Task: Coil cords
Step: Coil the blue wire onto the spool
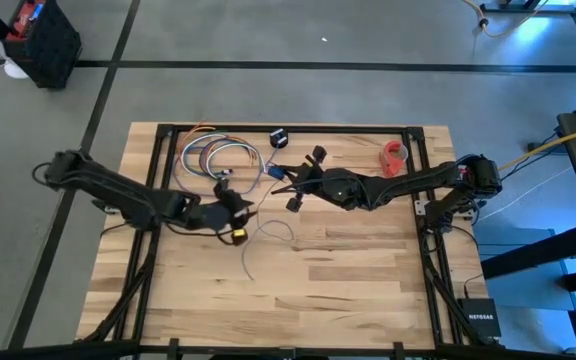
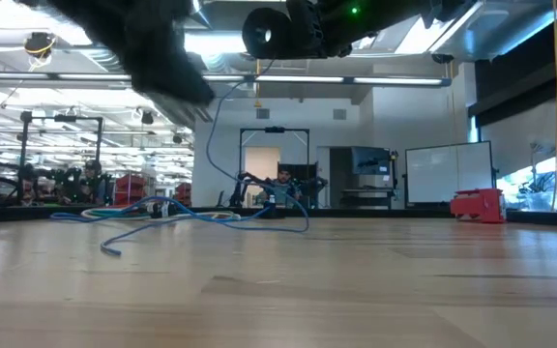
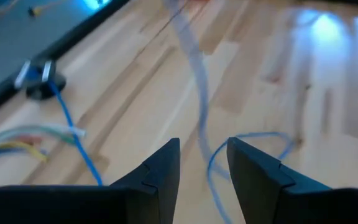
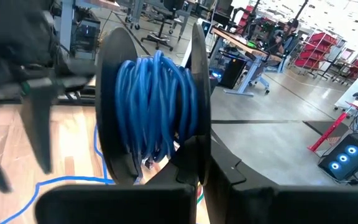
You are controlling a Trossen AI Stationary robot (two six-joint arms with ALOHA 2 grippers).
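Note:
A thin blue cord is partly wound on a black spool [image 4: 154,106] that my right gripper [image 4: 205,155] holds shut above the middle of the table [image 1: 368,280]. From the spool [image 2: 269,34] the cord [image 2: 213,135] drops to the table, where its slack loops [image 1: 273,232] lie with a free end [image 2: 112,251]. My left gripper [image 3: 204,146] hovers open just left of the spool, tipped down toward the table. A strand of the cord [image 3: 194,68] runs up between its fingers. My left gripper has the cord's strand [image 3: 199,118] running between its open fingers; whether a finger touches it, I cannot tell. My right gripper pinches the rim of one spool flange [image 4: 199,124] between its two fingers, coming roughly level from the table's right. The spool is lifted clear, its flanges upright.
A bundle of multicoloured looped wires [image 1: 218,155] lies at the far left of the table. A black disc [image 1: 279,138] sits near the far edge and a red object [image 1: 396,157] at the far right. The near half of the table is bare wood.

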